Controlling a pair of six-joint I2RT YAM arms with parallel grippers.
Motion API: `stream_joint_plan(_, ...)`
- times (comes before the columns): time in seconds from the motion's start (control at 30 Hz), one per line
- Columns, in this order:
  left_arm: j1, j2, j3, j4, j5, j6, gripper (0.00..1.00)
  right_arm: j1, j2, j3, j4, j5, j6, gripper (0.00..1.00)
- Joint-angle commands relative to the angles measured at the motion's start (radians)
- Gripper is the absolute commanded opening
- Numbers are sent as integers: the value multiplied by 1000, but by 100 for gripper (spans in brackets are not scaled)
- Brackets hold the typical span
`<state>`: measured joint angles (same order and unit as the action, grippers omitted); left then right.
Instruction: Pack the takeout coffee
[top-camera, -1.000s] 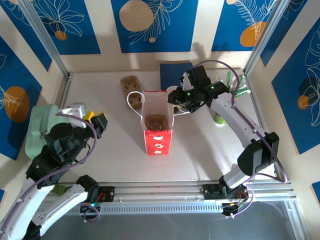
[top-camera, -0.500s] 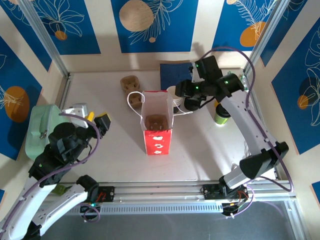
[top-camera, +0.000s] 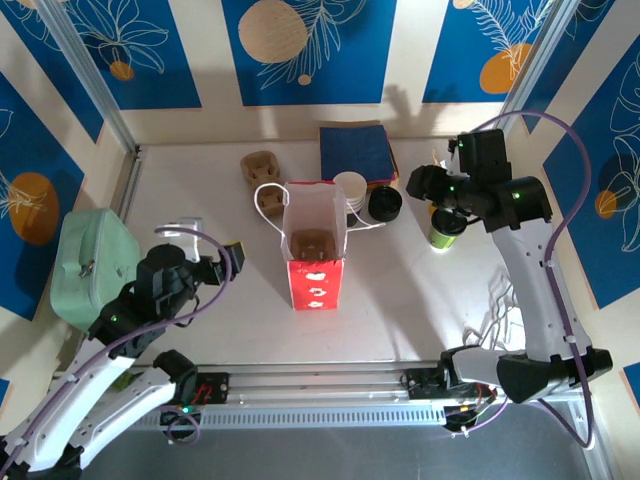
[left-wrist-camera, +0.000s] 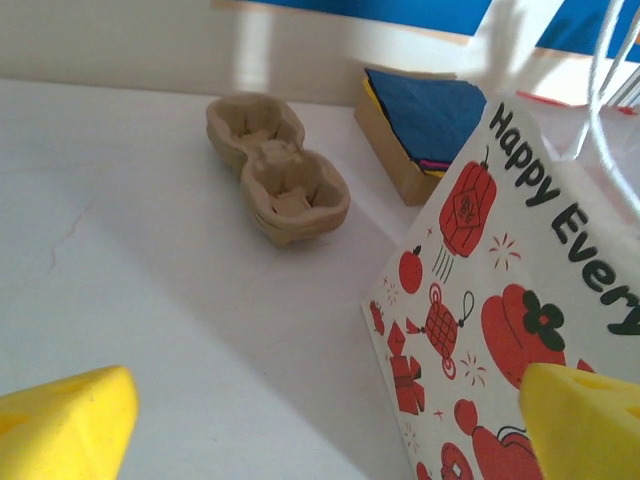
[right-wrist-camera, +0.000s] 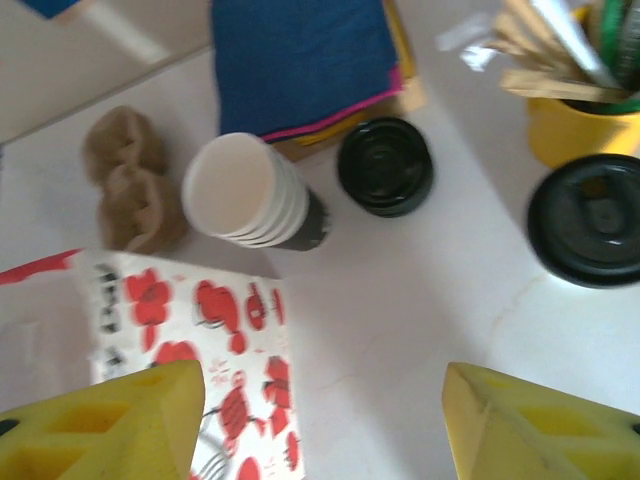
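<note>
the takeout coffee (top-camera: 444, 230) stands on the right side of the table (top-camera: 400, 300), upright, with its black lid on and its green side showing. no claw holds it.

the right claw (top-camera: 427, 190) hangs just beside the coffee, a little to the left of it and farther back. in the right wrist view the right claw (right-wrist-camera: 320, 430) has its two yellow fingers (right-wrist-camera: 120, 420) spread wide with nothing between them. the coffee lid (right-wrist-camera: 590, 232) sits at the right edge of that view, just past the right finger. behind the coffee is a yellow cup (right-wrist-camera: 580, 130) full of sticks. to the left of the coffee lie the loose black lids (right-wrist-camera: 385, 167), and next to them stands a stack of white cups (right-wrist-camera: 245, 190) upright. behind those is a pile of blue napkins (right-wrist-camera: 295, 60).

the left claw (top-camera: 222, 258) is over the left side of the table, well apart from the coffee. in the left wrist view the left claw (left-wrist-camera: 320, 430) is spread wide too, and it grips nothing. right in front of it stands a red and white paper bag (left-wrist-camera: 480, 330), open at the top. a brown cup tray (left-wrist-camera: 275, 170) lies on the table behind the bag. from above, one more brown tray (top-camera: 312, 243) sits down inside the bag. a pale green case (top-camera: 90, 265) rests at the left edge of the table.
</note>
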<state>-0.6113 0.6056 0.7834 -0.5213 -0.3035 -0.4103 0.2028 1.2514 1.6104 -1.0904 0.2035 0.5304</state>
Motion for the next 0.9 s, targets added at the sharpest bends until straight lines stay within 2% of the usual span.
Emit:
stream_joint_plan(0.0,-4,0,-41,83,43,32,99,-19,-40,-40,-6,96,-34,64)
stream_joint_plan(0.2,-4,1,-103,134,79,73,99,-38,-80,-109,17,168,-76,64)
stream_joint_plan(0.43,-3,15,-195,251,131,91,99,-115,-113,-238,70,144,-34,64)
stream_joint_plan(0.5,-3,29,-212,288,133,99,99,-146,-109,-260,76,138,-30,66)
stream_joint_plan(0.57,-3,46,-222,319,133,102,99,-165,-96,-274,73,153,-28,75)
stream_joint_plan(0.63,-3,66,-231,348,133,106,99,-170,-76,-290,71,159,-42,79)
stream_joint_plan(0.87,-3,121,-236,399,154,106,99,-198,44,-282,57,102,-95,80)
